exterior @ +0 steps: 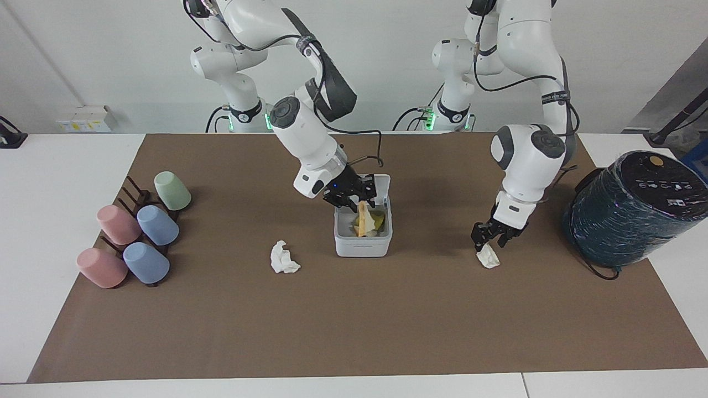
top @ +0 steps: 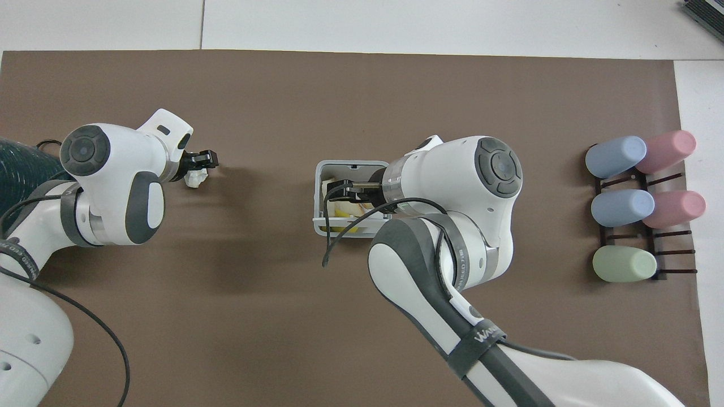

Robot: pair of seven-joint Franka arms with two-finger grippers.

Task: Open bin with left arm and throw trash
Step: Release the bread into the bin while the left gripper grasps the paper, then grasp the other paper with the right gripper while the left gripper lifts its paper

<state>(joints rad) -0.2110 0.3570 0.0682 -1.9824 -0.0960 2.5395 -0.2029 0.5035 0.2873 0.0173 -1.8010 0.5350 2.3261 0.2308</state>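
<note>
Your table [exterior: 66,166] is white, with a brown mat [exterior: 354,326] spread over most of it. On the mat sit the open white bin [exterior: 363,243] near the middle, one paper wad [exterior: 284,258] beside it toward the right arm's end, another paper wad [exterior: 488,256] toward the left arm's end, and a dark rack [exterior: 133,210] carrying five pastel cups [exterior: 157,225]. A dark-teal wrapped cylinder [exterior: 630,207] stands at the mat's edge by the left arm's end.

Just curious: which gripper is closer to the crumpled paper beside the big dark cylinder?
Left. The left gripper is right above that paper wad; the right gripper is over the bin.
</note>
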